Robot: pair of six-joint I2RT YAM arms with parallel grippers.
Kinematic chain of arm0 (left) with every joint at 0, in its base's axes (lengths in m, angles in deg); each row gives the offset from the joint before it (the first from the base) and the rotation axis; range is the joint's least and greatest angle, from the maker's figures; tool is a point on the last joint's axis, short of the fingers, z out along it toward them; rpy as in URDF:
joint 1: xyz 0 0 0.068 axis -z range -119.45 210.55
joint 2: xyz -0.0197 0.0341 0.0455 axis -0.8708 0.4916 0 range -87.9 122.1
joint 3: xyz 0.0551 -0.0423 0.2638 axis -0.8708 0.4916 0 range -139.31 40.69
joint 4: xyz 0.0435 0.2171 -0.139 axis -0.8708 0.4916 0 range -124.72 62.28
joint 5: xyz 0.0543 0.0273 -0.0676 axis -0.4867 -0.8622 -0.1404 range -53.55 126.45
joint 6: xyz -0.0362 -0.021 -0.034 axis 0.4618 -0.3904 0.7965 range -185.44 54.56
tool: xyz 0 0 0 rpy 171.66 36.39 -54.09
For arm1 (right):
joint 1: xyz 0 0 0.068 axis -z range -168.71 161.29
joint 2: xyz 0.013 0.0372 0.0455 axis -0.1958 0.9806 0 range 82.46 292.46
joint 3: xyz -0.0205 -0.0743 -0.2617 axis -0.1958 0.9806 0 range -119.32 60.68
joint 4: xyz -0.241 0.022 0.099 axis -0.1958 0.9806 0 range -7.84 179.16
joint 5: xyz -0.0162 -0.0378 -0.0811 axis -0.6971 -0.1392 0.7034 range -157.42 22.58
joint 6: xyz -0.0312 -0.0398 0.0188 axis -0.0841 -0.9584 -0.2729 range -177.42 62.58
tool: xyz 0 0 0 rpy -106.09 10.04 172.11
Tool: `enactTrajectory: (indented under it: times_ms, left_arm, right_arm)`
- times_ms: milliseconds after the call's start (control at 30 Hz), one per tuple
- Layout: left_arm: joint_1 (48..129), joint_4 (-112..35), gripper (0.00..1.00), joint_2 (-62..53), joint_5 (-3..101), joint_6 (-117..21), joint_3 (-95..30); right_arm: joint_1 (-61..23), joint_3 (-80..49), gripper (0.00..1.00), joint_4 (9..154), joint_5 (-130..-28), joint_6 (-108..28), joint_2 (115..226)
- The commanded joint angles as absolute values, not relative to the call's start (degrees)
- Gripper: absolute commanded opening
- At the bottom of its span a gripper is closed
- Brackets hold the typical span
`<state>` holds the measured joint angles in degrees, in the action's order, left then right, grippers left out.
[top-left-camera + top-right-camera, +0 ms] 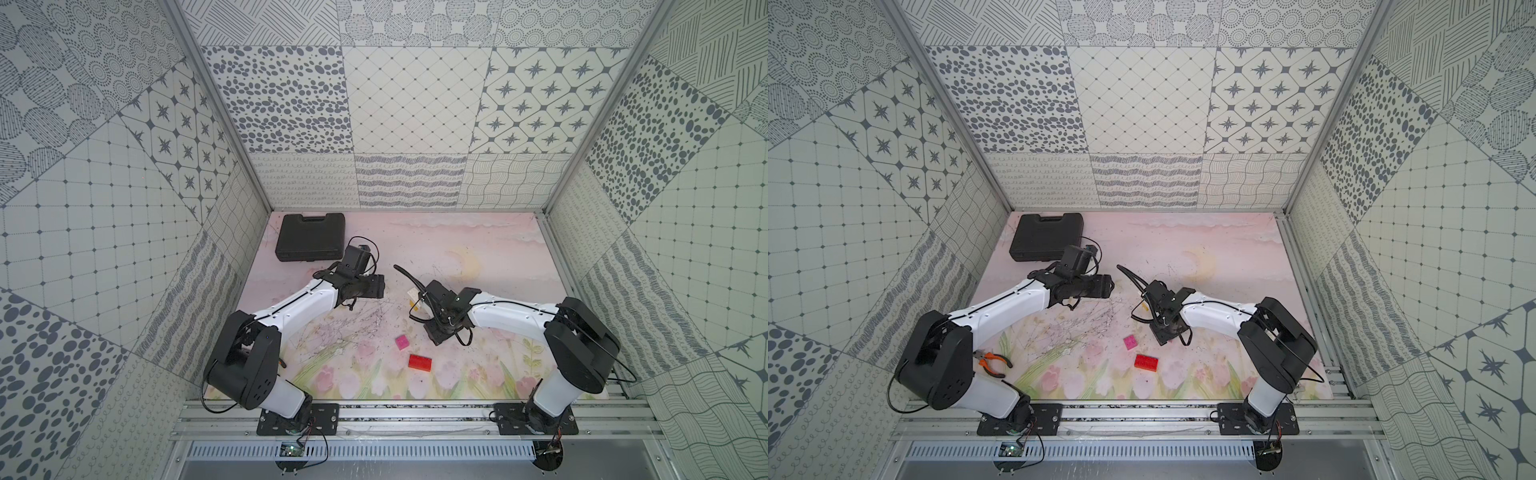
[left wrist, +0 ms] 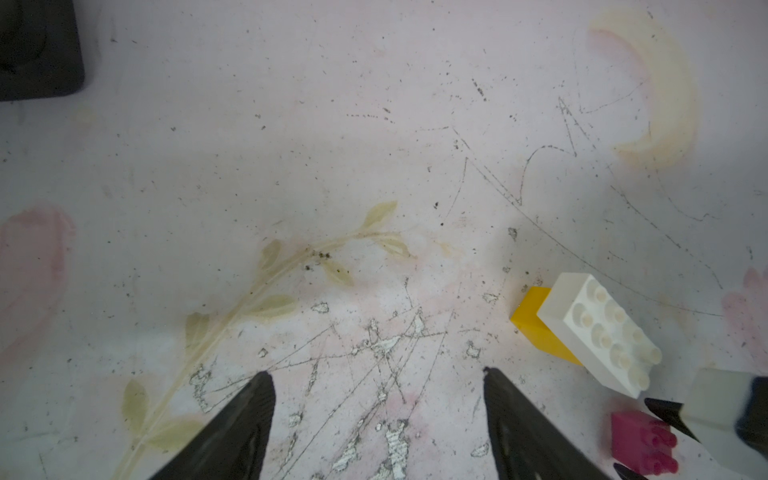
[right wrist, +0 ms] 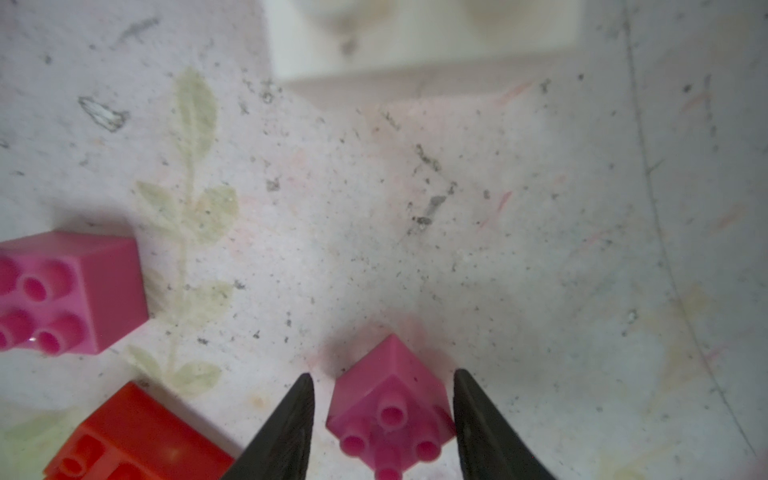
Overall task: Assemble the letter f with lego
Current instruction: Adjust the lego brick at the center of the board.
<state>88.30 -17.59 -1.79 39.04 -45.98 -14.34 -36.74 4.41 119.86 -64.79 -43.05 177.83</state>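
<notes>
— Top views?
— Loose pink brick (image 1: 402,342); red brick (image 1: 419,361) at its 5 o'clock, white brick (image 1: 412,295) at 12, half hidden by the right arm (image 1: 511,313). Black case (image 1: 311,237) at 11.
— Left wrist?
— Left gripper (image 2: 377,372) spread, empty; white brick touching yellow brick (image 2: 530,318).
— Right wrist?
— Right gripper (image 3: 383,374) flanks second pink brick (image 3: 390,399); clamped or not, I cannot tell.

The crossbar brick (image 2: 598,332) lies on the foot brick (image 2: 527,322), case (image 1: 311,237) behind.

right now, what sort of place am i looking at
Probably a robot test cell: two arms bolted to an aluminium rail, patterned walls boxing in a floral mat, lego bricks laid out.
</notes>
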Motion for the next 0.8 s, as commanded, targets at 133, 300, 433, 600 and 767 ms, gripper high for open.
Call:
enactTrajectory:
  times_ms: [133,300,433,600,767]
  left_arm:
    - [88.4,-16.7,0.80,-2.5,39.1,-46.6,-14.0]
    - [88.4,-16.8,0.80,-2.1,39.3,-46.5,-14.1]
    - [88.4,-16.8,0.79,-2.1,39.4,-46.6,-14.2]
    - [88.4,-16.7,0.79,-1.8,39.5,-46.8,-14.5]
    - [88.4,-16.6,0.79,-2.0,39.5,-46.8,-14.6]
  right_arm:
    - [-37.0,5.7,0.51,119.9,-66.5,-42.2,175.5]
    - [-37.0,7.6,0.50,120.4,-67.6,-41.0,173.9]
    - [-37.1,8.6,0.50,120.1,-68.0,-40.5,173.3]
    - [-37.1,7.8,0.50,119.6,-67.2,-41.3,173.9]
    - [-37.1,6.0,0.43,120.0,-66.5,-40.1,175.9]
